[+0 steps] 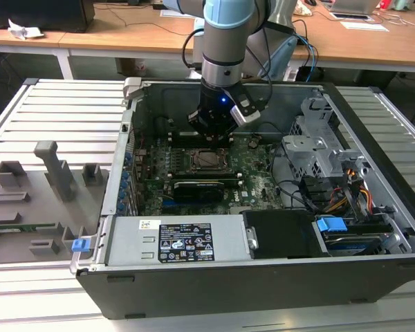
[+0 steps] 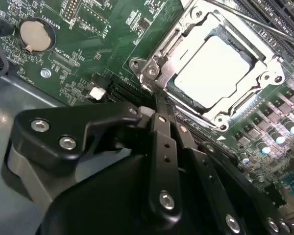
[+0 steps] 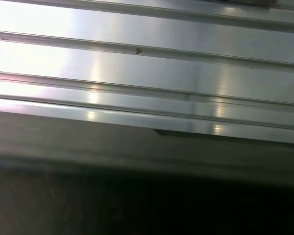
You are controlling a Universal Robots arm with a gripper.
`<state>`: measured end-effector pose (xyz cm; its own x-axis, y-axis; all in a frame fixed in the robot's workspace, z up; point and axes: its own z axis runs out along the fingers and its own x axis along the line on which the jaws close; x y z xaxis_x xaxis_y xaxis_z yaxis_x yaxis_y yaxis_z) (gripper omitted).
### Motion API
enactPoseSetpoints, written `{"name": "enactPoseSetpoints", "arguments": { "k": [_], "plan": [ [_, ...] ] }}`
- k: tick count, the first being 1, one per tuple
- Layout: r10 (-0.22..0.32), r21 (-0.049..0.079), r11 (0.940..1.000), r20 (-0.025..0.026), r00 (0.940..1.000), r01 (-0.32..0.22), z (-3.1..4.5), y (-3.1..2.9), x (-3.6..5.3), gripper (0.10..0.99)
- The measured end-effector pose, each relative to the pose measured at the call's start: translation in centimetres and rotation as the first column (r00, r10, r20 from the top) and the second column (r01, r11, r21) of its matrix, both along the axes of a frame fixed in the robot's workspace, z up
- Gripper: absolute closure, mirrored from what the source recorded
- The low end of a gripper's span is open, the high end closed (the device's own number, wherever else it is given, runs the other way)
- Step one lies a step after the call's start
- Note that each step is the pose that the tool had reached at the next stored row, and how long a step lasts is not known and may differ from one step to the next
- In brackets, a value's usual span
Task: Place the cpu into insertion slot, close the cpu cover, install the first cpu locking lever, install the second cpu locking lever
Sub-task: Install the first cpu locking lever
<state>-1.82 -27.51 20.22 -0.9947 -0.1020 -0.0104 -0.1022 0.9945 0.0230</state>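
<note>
While the black fingers (image 2: 159,105) press together, holding nothing, the silvery square cpu (image 2: 216,69) lies just beyond them, framed by the metal cpu cover (image 2: 159,54).

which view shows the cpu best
The second wrist view: the cpu sits seated in the insertion slot, framed by the closed cpu cover. The exterior view shows it small, below the tool.

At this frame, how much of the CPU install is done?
Done: the cpu sits in the insertion slot, and the cpu cover lies closed around it. In hand: the gripper is right at the socket's corner in the second wrist view, holding nothing visible. Left: whether either locking lever is latched cannot be told here.
</note>
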Motion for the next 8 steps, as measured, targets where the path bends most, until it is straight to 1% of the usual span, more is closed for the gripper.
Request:
{"name": "enactPoseSetpoints", "arguments": {
  "k": [3, 4, 5, 7, 8],
  "plan": [
    [0.0, 0.0, 1.0, 0.0002, 1.0, 0.0, 0.13, 0.0, 0.0, 0.98],
    [0.0, 0.0, 1.0, 0.0001, 1.0, 0.0, 0.33, 0.0, 0.0, 0.98],
    [0.0, 0.0, 1.0, 0.0, 1.0, 0.0, 0.76, 0.0, 0.0, 0.98],
    [0.0, 0.0, 1.0, 0.0001, 1.0, 0.0, 1.35, 0.0, 0.0, 0.98],
    [0.0, 0.0, 1.0, 0.0001, 1.0, 0.0, 1.41, 0.01, 0.01, 0.98]
  ]
}}
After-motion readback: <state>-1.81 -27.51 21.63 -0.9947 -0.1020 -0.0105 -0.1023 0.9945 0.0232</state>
